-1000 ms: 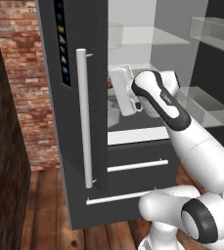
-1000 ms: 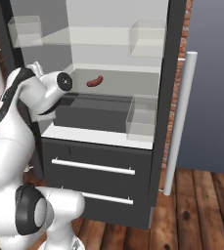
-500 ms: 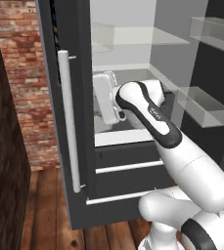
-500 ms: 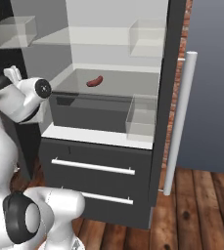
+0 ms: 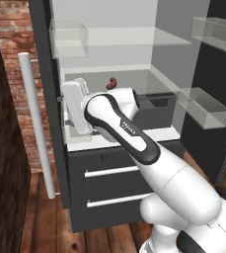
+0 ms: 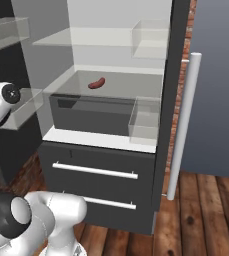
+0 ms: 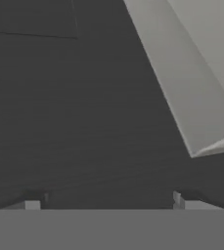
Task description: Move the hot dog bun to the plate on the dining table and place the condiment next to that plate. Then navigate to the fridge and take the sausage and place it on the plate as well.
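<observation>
We see the fridge (image 6: 111, 150) standing open, a tall dark grey box with a matte, smooth skin and a pale interior. Its shelves are clear, glassy slabs, and clear rectangular door bins (image 6: 145, 120) hang at the sides, their edges catching a faint white line. Below the white ledge sit two flat dark drawers (image 6: 98, 172), each with a slim pale bar pull. A long round pale handle (image 6: 183, 125) runs down the edge of the open door, a plain cylinder. Rough red brick wall (image 5: 20, 59) and warm wood-plank floor (image 6: 206, 210) frame the fridge.

The sausage (image 6: 96, 83) lies on the clear shelf above the dark crisper box, a small slim red-brown curve with rounded ends and a slight sheen; in the left base view it peeks out as a red-brown nub (image 5: 111, 83) just beyond and above our hand.

Our gripper (image 7: 108, 202) faces a flat dark grey surface with a fine horizontal grain, and a pale, sharp-edged wedge cuts in at the upper right of what the hand sees. The two small pale grey finger tips (image 7: 34, 201) stand far apart at the bottom corners, so the hand is spread wide, with nothing between them and nothing in its hold. In the left base view the boxy white hand (image 5: 77, 106) sits at the fridge's left inner edge, short of the sausage.
</observation>
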You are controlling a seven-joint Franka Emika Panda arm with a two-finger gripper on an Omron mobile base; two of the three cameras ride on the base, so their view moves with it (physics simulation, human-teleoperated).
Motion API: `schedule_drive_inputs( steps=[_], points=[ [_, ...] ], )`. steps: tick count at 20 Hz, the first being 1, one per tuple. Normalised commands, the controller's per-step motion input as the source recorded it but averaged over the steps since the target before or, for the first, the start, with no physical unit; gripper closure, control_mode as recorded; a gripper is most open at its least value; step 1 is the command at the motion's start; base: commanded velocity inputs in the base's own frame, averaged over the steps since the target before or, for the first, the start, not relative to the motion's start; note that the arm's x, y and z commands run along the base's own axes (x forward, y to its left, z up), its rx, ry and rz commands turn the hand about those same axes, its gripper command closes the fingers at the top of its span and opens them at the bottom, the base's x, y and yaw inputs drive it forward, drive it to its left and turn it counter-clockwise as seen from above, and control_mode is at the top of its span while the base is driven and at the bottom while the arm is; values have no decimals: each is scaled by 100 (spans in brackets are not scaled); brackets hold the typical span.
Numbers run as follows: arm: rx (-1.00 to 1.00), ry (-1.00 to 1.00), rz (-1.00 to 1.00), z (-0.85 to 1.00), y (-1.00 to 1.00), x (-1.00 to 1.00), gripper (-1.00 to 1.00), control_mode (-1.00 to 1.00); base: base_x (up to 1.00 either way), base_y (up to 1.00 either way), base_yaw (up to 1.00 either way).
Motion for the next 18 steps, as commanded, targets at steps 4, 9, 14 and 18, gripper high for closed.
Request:
schedule_drive_inputs(
  steps=[4, 9, 14, 18],
  points=[
    [-2, 0, 1, 1, 84, -7, -100, -100, 0, 0, 0],
    [-9, -1, 3, -4, 18, -5, -100, -100, 0, 0, 0],
    [0, -33, -3, 1, -53, -65, -100, -100, 0, 0, 0],
    [-2, -29, -12, 15, -88, -68, -100, -100, 0, 0, 0]
  ],
)
